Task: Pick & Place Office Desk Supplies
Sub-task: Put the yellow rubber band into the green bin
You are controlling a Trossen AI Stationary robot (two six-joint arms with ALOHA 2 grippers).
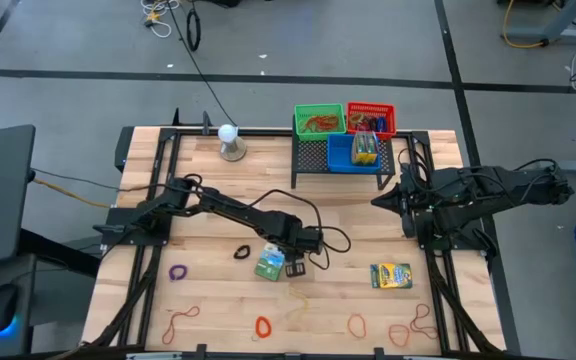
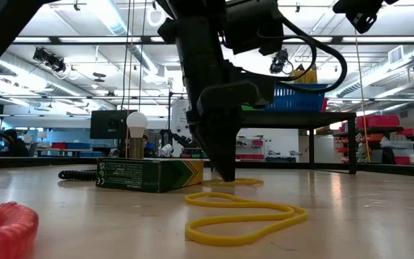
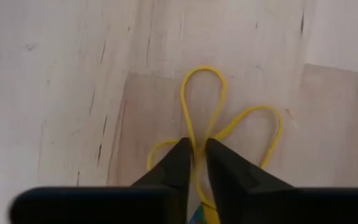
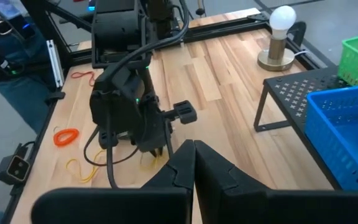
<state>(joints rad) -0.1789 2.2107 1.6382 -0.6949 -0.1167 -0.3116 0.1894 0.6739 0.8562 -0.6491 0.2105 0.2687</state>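
Observation:
A yellow rubber band (image 3: 204, 93) lies in loops on the wooden table (image 1: 208, 230), near the middle toward the near edge. My left gripper (image 3: 197, 163) points steeply down onto it, with its fingertips (image 2: 225, 175) at the table surface and nearly together around one strand. Just left of that gripper a green crayon box (image 1: 270, 263) rests flat on the table. My right gripper (image 4: 191, 155) is shut on nothing and hangs raised at the table's right side (image 1: 380, 200). My left gripper pinches one strand of the yellow rubber band (image 3: 196, 148) between its two fingertips, at the point where the loops meet. The fingers come from above, pointing steeply down. The band lies slack on the table, its loops (image 2: 243, 214) spread out around the fingers.
A black mesh rack (image 1: 313, 160) at the far edge carries green (image 1: 319, 121), red (image 1: 371, 118) and blue (image 1: 356, 152) baskets. A white ball on a stand (image 1: 231, 140) is left of it. Around are a yellow crayon box (image 1: 390, 276), a purple loop (image 1: 178, 271), an orange loop (image 1: 262, 326) and reddish bands along the near edge.

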